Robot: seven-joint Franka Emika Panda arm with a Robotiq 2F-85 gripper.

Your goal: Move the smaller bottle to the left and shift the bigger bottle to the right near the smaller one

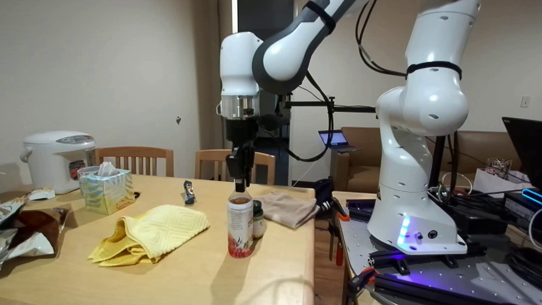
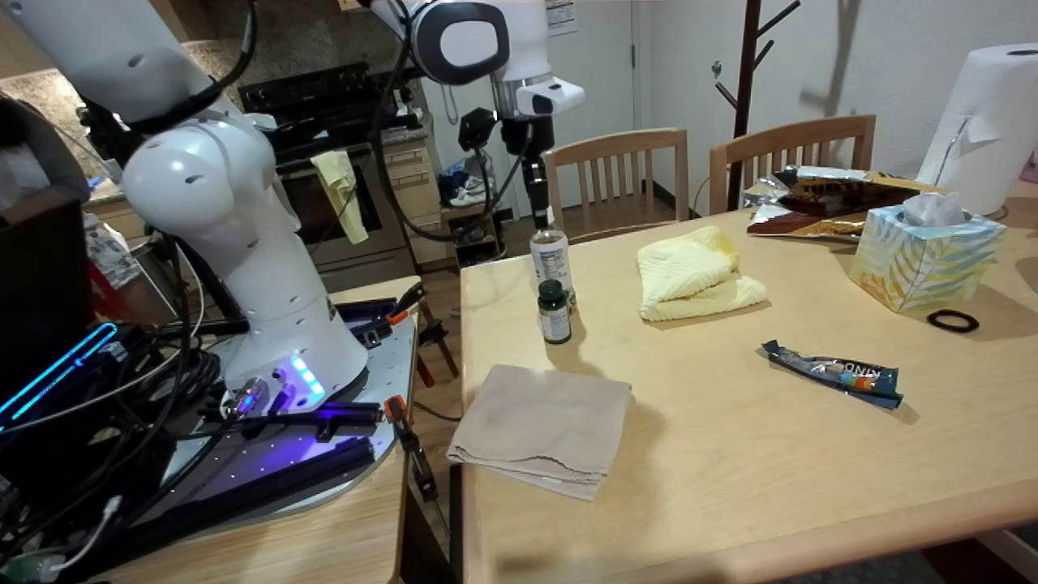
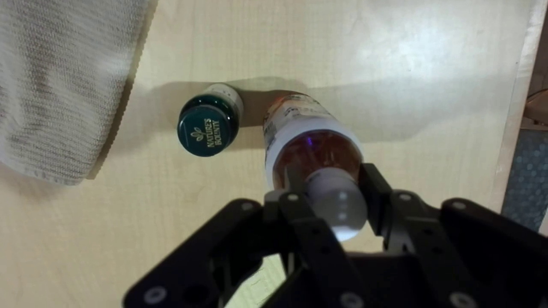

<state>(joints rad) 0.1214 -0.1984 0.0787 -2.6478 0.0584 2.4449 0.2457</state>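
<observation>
On the counter (image 2: 730, 487), one tall clear plastic bottle (image 1: 240, 222) and one short dark green bottle (image 2: 555, 318) mid-frame, two in all, one yellow cloth (image 1: 161, 231) and one beige cloth (image 2: 543, 422), also two, one leaf-patterned tissue box (image 2: 908, 264), one blue-wrapped bar (image 2: 839, 375), one black ring (image 2: 954, 328)

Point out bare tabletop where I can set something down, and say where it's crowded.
In an exterior view, bare table lies between the beige cloth and the KIND wrapper; a smaller patch separates the yellow towel from the tissue box. It's crowded where the smaller bottle stands close beside the bigger bottle, whose cap, in the wrist view, is between the jaws.
</observation>
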